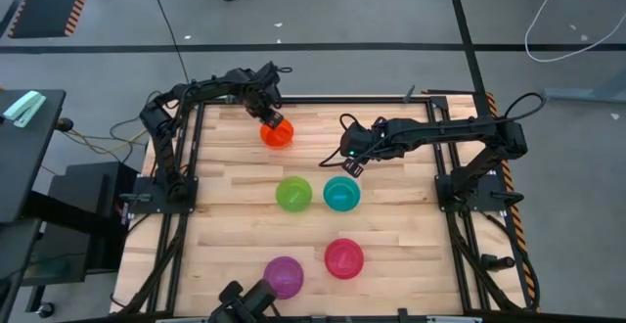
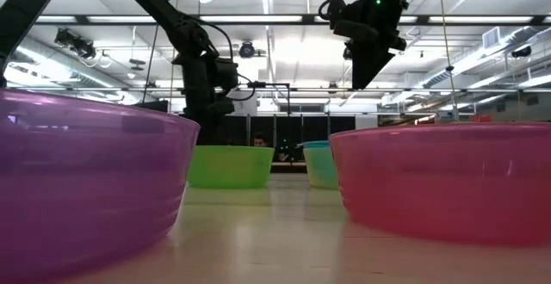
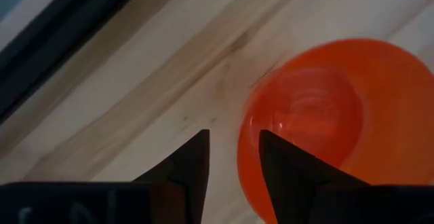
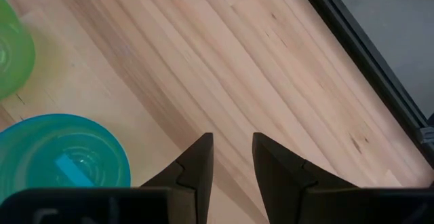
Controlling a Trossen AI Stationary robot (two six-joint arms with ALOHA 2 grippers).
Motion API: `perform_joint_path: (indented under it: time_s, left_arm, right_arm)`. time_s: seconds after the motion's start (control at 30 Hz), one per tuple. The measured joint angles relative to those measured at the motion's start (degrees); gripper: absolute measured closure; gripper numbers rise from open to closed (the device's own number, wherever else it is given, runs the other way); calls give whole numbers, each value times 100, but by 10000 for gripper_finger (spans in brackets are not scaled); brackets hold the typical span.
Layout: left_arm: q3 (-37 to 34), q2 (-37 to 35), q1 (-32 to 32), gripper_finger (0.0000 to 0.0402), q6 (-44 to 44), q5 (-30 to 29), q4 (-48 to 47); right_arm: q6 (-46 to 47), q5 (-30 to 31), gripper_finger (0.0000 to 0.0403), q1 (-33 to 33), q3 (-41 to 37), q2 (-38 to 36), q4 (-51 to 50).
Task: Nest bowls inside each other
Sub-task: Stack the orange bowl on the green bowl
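Step 1 looks underway: the left gripper (image 3: 232, 157), fingers narrowly apart, straddles the rim of the orange bowl (image 1: 277, 133) at the table's far edge (not yet clamped). Next it must pinch and lift; right gripper (image 4: 230, 157), fingers apart, waits near the blue bowl (image 1: 341, 194)

Wooden table (image 1: 235, 235), white cable (image 1: 558, 29) on grey floor (image 1: 323, 10)

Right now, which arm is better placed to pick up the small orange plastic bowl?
Left. The left gripper straddles the small orange plastic bowl's rim; the right gripper hangs apart over bare wood.
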Motion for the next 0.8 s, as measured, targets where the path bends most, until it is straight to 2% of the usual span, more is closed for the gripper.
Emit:
perform_joint_path:
  time_s: [0.57,0.8]
  left_arm:
    - [-12,476,-9,274,-100,57,-235]
    - [-12,485,-9,323,0,61,-259]
  right_arm:
    - [2,0,291,0,0,2,8]
    - [-28,0,292,0,0,2,9]
